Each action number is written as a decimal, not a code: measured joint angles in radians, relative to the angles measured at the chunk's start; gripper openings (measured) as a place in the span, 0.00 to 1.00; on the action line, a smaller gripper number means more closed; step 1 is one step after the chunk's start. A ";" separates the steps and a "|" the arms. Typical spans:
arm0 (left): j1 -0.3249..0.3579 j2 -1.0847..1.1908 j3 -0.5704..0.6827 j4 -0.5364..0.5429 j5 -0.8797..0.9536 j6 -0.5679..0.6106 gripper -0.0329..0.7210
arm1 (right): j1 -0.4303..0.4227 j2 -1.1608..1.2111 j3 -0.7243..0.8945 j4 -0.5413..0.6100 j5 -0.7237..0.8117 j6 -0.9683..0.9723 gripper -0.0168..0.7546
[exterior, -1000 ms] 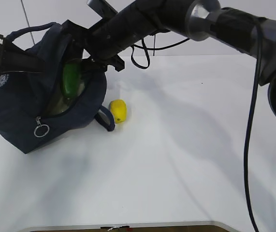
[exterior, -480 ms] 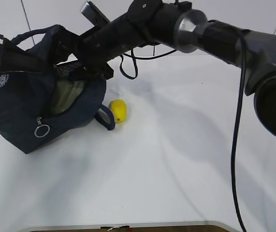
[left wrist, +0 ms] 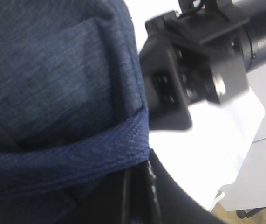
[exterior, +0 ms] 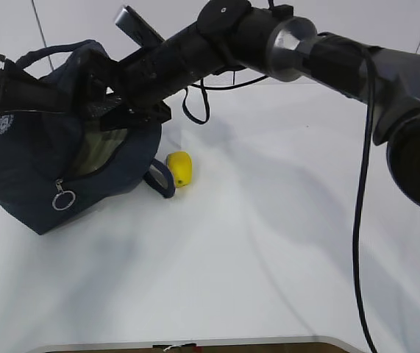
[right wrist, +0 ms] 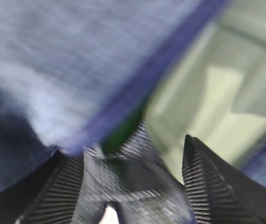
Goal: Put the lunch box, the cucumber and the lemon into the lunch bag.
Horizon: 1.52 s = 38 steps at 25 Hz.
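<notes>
The navy lunch bag (exterior: 26, 162) lies on the table with its mouth open to the right. My left gripper (exterior: 4, 92) is shut on the edge of its opening; the left wrist view also shows the gripper (left wrist: 137, 196) under that edge. My right gripper (exterior: 114, 110) reaches across into the bag's mouth, jaws apart (right wrist: 133, 172). The pale green lunch box (exterior: 95, 151) lies inside the bag and also shows in the right wrist view (right wrist: 216, 93). Only a sliver of the dark green cucumber (right wrist: 121, 133) shows, just past my fingertips. The yellow lemon (exterior: 180, 168) lies on the table beside the bag.
The white table (exterior: 268, 243) stretches to the right and front. The bag's second handle (exterior: 162, 180) lies touching the lemon. The zipper's metal ring pull (exterior: 63, 198) hangs at the bag's front. My right arm (exterior: 305, 44) spans the scene from the upper right.
One second ago the cucumber stood in the bag's mouth at my right gripper. It has gone down into the bag, and the right gripper has pushed further left into the opening.
</notes>
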<state>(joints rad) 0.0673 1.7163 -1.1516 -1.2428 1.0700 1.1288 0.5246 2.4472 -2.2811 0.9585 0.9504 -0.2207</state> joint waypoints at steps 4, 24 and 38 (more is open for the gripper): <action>0.000 0.000 0.000 0.004 0.001 0.000 0.03 | -0.013 0.000 0.000 0.000 0.041 -0.036 0.70; 0.110 0.000 0.000 0.067 0.002 -0.101 0.03 | -0.039 -0.144 0.000 -0.540 0.282 0.167 0.70; 0.115 0.000 0.000 0.104 0.016 -0.114 0.03 | -0.039 -0.108 0.000 -0.687 0.281 0.288 0.71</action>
<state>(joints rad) 0.1823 1.7163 -1.1516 -1.1393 1.0860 1.0146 0.4860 2.3395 -2.2811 0.2713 1.2315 0.0676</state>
